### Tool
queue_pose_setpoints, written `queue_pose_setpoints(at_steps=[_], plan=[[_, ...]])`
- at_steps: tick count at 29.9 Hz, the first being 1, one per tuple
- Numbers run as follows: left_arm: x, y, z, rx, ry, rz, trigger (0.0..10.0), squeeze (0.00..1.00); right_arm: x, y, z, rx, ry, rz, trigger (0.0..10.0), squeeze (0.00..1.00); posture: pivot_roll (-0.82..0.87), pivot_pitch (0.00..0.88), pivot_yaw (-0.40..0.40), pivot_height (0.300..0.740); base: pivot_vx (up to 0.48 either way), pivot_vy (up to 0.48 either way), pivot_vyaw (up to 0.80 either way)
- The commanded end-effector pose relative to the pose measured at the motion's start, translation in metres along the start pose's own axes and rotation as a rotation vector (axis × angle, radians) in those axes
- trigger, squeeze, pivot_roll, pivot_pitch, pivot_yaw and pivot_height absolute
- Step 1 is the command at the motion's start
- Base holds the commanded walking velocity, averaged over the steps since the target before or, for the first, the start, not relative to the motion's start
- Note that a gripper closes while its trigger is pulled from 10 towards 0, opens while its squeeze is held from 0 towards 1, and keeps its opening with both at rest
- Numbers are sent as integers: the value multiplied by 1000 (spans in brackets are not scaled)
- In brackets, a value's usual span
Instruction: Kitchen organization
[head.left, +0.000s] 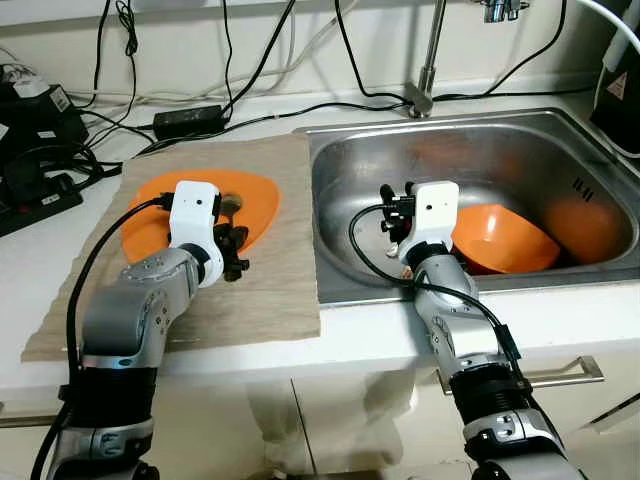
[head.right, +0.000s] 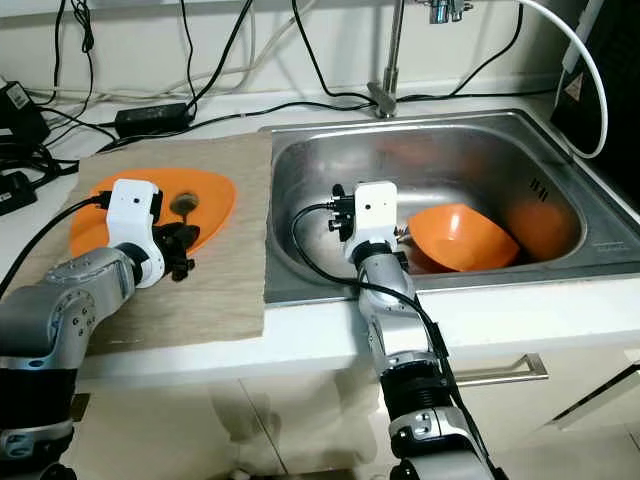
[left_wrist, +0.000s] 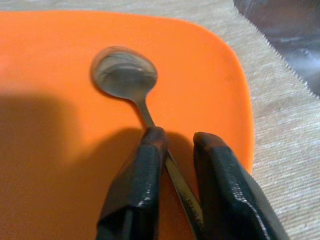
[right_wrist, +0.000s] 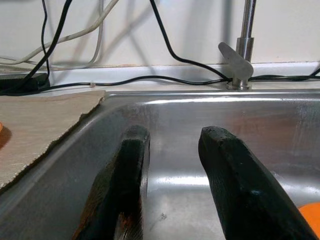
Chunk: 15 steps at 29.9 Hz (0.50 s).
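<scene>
An orange plate (head.left: 258, 203) lies on a beige mat (head.left: 270, 290) left of the sink. A metal spoon (left_wrist: 125, 75) rests on the plate, bowl up. My left gripper (left_wrist: 175, 137) hovers low over the plate, open a little, with the spoon's handle lying between its fingers (left_wrist: 142, 165). An orange bowl (head.left: 500, 240) sits tilted in the steel sink (head.left: 450, 125). My right gripper (right_wrist: 172, 135) is open inside the sink beside that bowl, pointing at the back wall, with nothing between its fingers.
A faucet (head.left: 430, 60) stands behind the sink. Black cables, a power adapter (head.left: 188, 120) and a power strip (head.left: 40, 200) lie along the back and left of the counter. An orange shape (head.left: 585, 225) shows on the sink's right wall.
</scene>
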<state>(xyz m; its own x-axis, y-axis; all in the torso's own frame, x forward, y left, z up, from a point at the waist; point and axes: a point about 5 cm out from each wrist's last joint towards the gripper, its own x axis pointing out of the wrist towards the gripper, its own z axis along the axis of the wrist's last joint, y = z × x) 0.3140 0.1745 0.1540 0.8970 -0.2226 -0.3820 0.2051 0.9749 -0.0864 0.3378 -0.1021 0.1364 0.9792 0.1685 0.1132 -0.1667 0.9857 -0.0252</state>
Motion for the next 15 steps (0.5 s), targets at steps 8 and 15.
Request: queue_pose_setpoints(at_steps=[8,15], plan=[[2,7,13,-22,-75,18,0,0,-1,-1,0,3,8,-11,10000,0,-56,2,100,740,0,0,0],[1,10,21,-3,-119,22,0,0,-1,-1,0,2,9,-10,10000,0,-51,8,98,740,0,0,0]])
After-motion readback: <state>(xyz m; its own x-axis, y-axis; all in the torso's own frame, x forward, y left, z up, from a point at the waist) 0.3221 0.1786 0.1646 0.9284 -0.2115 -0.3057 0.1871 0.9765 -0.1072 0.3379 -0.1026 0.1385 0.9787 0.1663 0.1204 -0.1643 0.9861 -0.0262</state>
